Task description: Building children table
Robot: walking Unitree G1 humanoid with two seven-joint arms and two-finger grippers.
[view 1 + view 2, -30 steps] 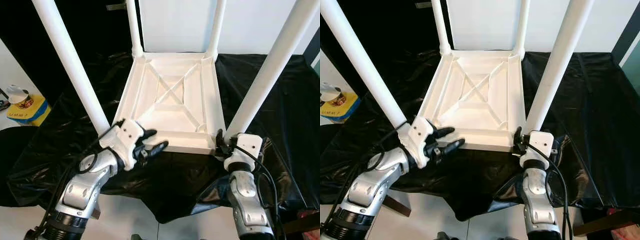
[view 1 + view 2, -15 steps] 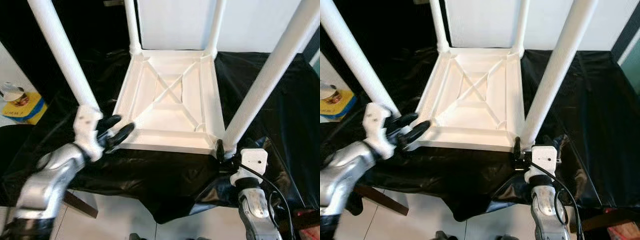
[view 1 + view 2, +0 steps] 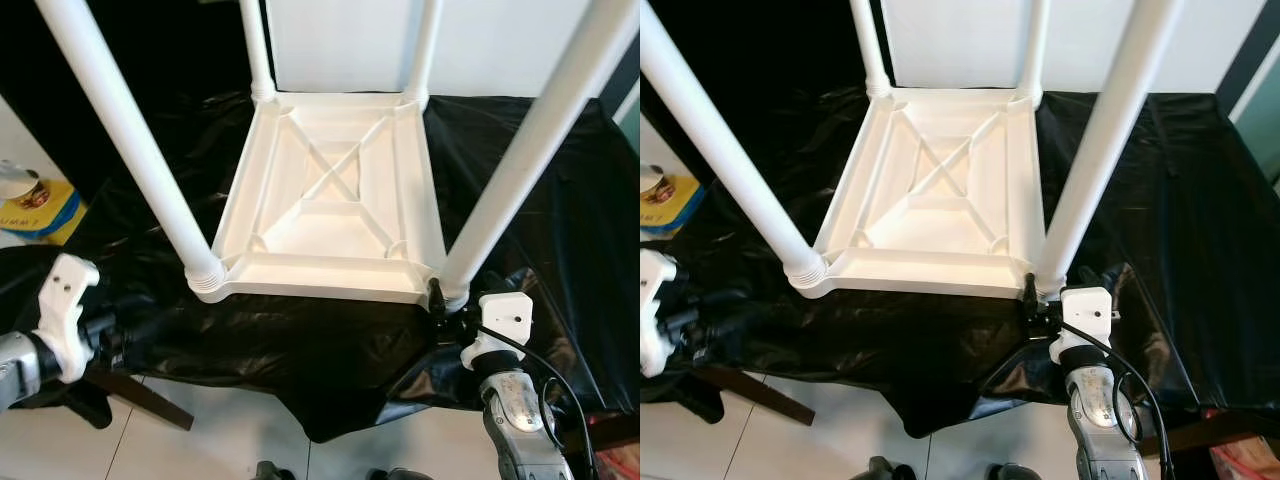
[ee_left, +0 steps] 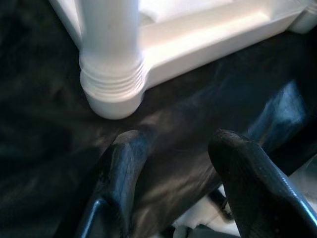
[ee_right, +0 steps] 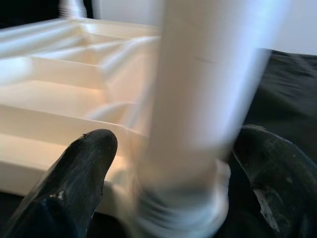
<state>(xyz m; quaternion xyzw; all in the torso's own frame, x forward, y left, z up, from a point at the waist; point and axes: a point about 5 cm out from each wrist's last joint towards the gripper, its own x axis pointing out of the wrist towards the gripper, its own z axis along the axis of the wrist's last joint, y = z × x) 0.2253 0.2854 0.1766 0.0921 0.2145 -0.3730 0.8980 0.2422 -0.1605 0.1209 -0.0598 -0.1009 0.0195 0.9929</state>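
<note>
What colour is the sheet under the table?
Glossy black sheet, clearest in the right eye view.

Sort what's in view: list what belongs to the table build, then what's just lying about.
Job:
upturned white plastic table top
four white round plastic legs, e.g. near-left leg
right tool around near-right leg
left tool, open

Lying about:
black plastic sheet
yellow box

A white plastic children's table (image 3: 335,195) lies upside down on a black plastic sheet (image 3: 520,190), its ribbed underside facing up with an X-shaped brace in the middle. Four round white legs stand up from its corners. The near left leg (image 3: 125,140) sits in a threaded collar at its corner. The near right leg (image 3: 530,140) rises from the right front corner, and the two far legs (image 3: 253,45) stand at the back corners.
</note>
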